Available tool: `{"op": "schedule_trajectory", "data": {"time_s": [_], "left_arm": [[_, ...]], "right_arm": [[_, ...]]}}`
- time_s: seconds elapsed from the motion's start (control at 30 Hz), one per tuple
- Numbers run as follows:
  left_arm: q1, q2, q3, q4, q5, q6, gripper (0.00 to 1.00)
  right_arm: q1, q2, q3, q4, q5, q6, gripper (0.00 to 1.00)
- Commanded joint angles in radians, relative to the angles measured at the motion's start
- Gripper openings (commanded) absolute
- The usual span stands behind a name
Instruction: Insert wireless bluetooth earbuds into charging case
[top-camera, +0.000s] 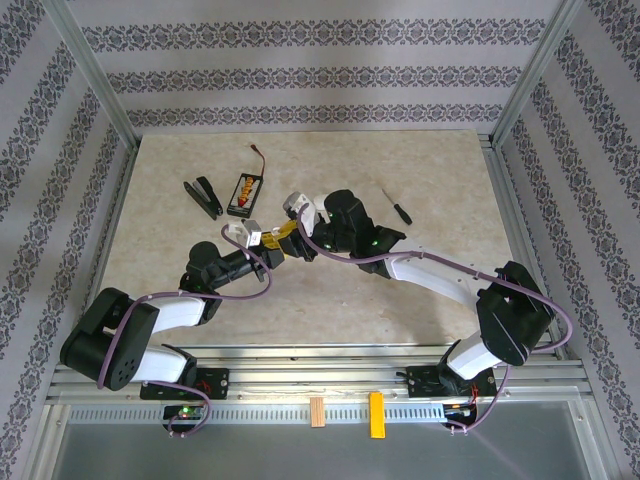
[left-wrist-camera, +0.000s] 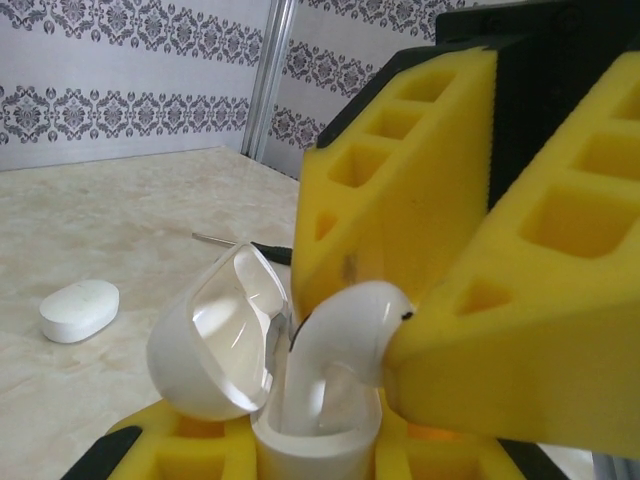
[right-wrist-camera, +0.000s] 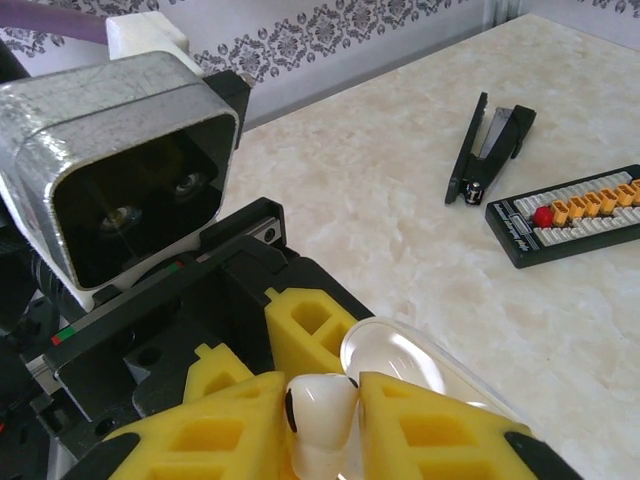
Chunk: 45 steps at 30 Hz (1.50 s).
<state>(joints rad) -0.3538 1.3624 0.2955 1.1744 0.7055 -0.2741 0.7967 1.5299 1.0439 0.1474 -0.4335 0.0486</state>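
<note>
Glossy earbud (right-wrist-camera: 320, 415) pinched by R end effector (right-wrist-camera: 322, 396) (yellow cellular pads (right-wrist-camera: 435, 430)); L end effector (left-wrist-camera: 315, 462) clamps case (left-wrist-camera: 215, 345).

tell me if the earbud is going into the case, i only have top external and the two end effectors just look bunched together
observer: Partly in. In the left wrist view the earbud has its stem down inside the open charging case, with its head above the rim.
operator: who holds what
observer: The left end effector is clamped on the case body. The right end effector pinches the earbud's head.
operator: lid in the way
observer: No. The lid is flipped open to one side, beside the earbud rather than over it.
</note>
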Motion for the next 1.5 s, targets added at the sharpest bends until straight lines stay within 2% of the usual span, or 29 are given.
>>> {"op": "schedule_trajectory", "data": {"time_s": [0.0, 0.47, 0.6, 0.83, 1.07, 1.47], "left_arm": [[-0.011, -0.031, 0.036, 0.102, -0.009, -0.020, 0.00], [-0.011, -0.031, 0.028, 0.093, -0.003, 0.000, 0.00], [-0.011, -0.014, 0.026, 0.118, 0.008, -0.005, 0.01], [-0.012, 0.009, 0.020, 0.146, 0.017, -0.007, 0.01], [-0.011, 0.017, 0.025, 0.158, 0.028, -0.014, 0.01], [-0.011, 0.018, 0.027, 0.163, 0.034, -0.019, 0.01]], "right_arm": [[0.021, -0.006, -0.023, -0.063, 0.012, 0.002, 0.33], [-0.005, -0.122, -0.029, -0.061, 0.047, 0.031, 0.67], [-0.015, -0.139, -0.049, -0.034, 0.057, 0.056, 0.73], [-0.041, -0.165, -0.074, 0.017, 0.048, 0.110, 0.76], [-0.044, -0.125, -0.013, -0.105, 0.113, 0.088, 0.78], [-0.053, -0.042, 0.056, -0.145, 0.113, 0.136, 0.78]]}}
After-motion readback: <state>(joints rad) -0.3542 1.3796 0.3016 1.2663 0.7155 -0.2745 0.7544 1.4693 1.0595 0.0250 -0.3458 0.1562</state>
